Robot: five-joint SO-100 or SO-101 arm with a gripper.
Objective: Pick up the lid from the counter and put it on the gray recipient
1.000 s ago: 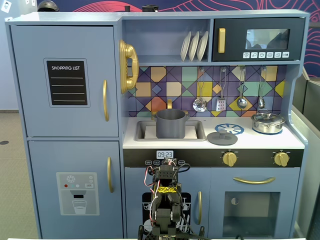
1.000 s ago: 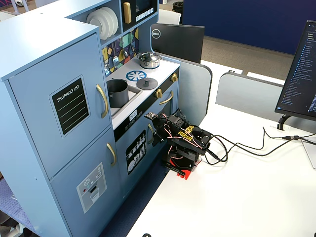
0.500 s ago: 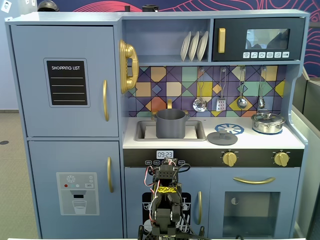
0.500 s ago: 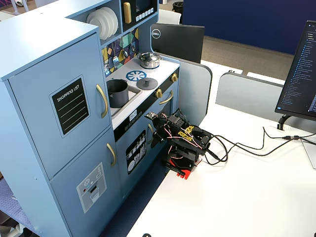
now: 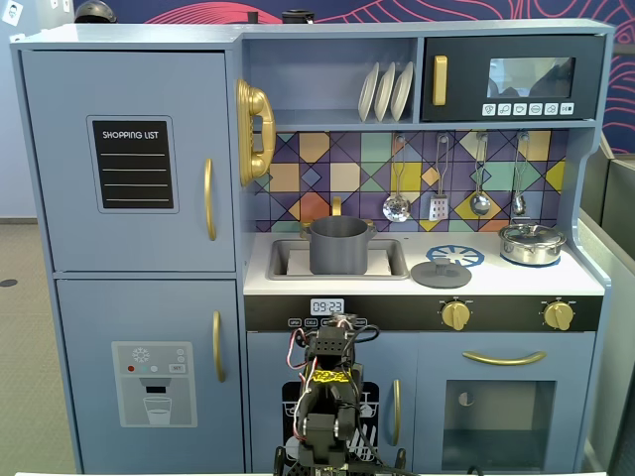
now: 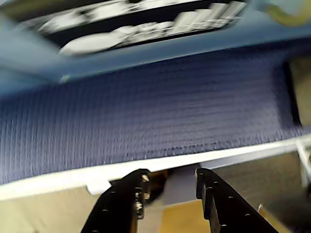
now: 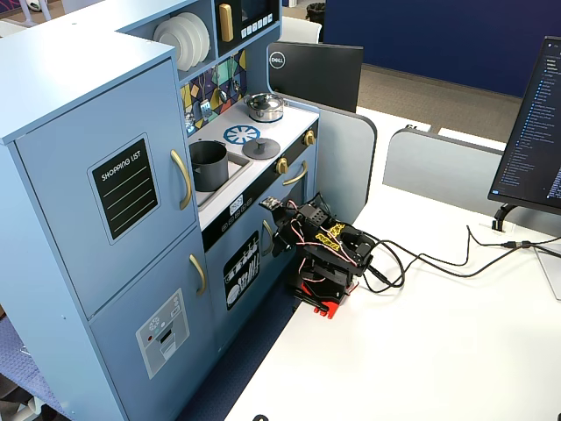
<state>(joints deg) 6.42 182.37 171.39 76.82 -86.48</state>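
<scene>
The dark-gray lid (image 5: 441,273) lies flat on the pale counter (image 5: 585,280), just in front of the blue burner ring. The gray pot (image 5: 340,245) stands uncovered in the sunken sink to the lid's left. Both fixed views show them, the lid (image 7: 261,147) right of the pot (image 7: 208,165). My arm (image 5: 332,392) is folded low in front of the kitchen's lower doors, just below the counter. In the wrist view my gripper (image 6: 171,177) is open and empty, facing blurred blue floor and a white table edge. The lid and pot are out of the wrist view.
A shiny steel pot with its own lid (image 5: 532,243) stands on the counter's right end. Utensils (image 5: 440,206) hang on the back wall above the counter. A shelf with plates (image 5: 385,91) overhangs the sink. Cables (image 7: 438,259) trail across the white table (image 7: 456,351).
</scene>
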